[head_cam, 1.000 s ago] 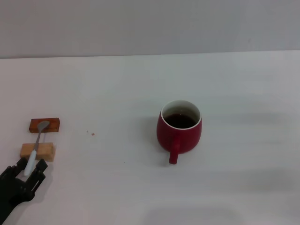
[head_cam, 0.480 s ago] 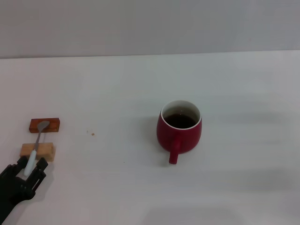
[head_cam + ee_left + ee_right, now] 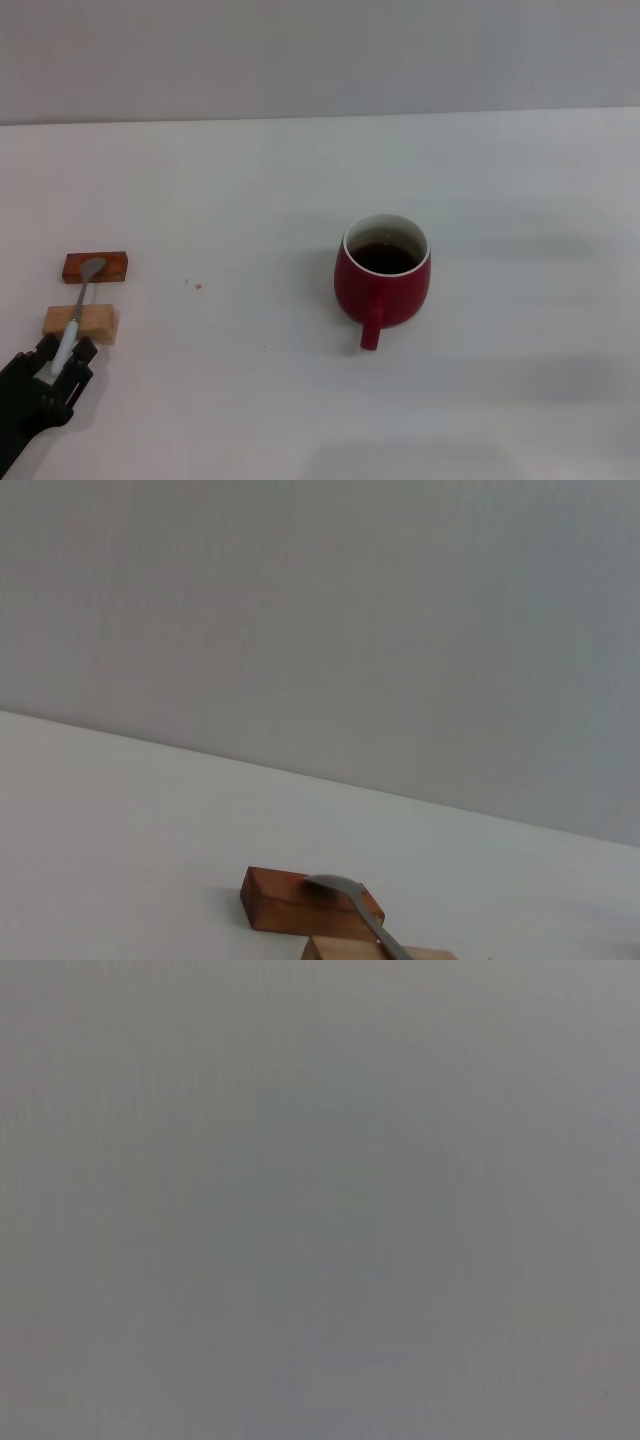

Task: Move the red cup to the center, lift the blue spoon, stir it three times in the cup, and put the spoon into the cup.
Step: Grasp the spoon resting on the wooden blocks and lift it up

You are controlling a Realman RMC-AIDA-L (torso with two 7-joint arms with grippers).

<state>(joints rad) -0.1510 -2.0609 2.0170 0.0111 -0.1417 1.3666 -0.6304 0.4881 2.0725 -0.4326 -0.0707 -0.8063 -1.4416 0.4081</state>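
- Spoon first: the spoon (image 3: 76, 318) lies at the table's near left, its grey bowl resting on a reddish-brown wooden block (image 3: 95, 267), its neck crossing a paler wooden block (image 3: 79, 323), and its pale handle reaching down into the left tool (image 3: 62, 366).
- Left tool, black, sits at the near left corner of the head view with its fingers on either side of the handle's end; they are still partly open around the handle, and the spoon is not yet lifted off the blocks.
- Handling, as a judgement: the spoon is light, stiff and slim, so it could twist or slip in a loose pinch. The handle's end, where the tool is, is the sensible hold, leaving the bowl free to dip.
- Both blocks are loose and could shift if the spoon drags rather than rises straight.
- Red cup (image 3: 384, 278) stands upright well to the right, near the middle of the white table (image 3: 250, 190), stubby handle facing the robot, dark liquid inside. It looks heavy, rigid and breakable, and a hard knock might spill it.
- Right tool is nowhere in view.
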